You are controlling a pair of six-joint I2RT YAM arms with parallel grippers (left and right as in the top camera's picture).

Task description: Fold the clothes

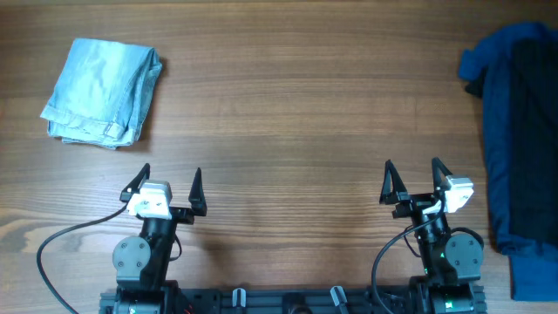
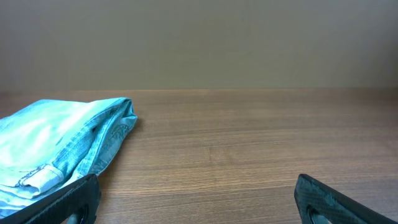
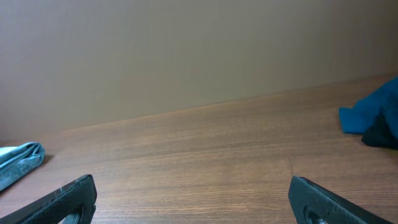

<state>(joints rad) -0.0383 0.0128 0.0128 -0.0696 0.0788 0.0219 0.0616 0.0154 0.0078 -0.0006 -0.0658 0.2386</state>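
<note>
A wood-grain table [image 1: 296, 113] carries two bundles, well apart; a folded pale blue denim piece [image 1: 103, 92] lies at the far left; a rumpled royal-blue garment [image 1: 497, 122], black cloth [image 1: 534, 148] atop it, sprawls along the right edge, far to near.

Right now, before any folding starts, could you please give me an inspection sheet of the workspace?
Surface: wooden table, brown grain.
Job's things: pale blue denim piece, folded, at the far left; royal-blue garment, bunched at the right edge, with black cloth in the same heap.
Clutter: nothing seen.
Grippers: left gripper and right gripper are both open, hold nothing and are apart from the clothes.
Cables: black cable loops beside the left arm; second cable by the right arm.
Surroundings: plain beige wall.
</note>
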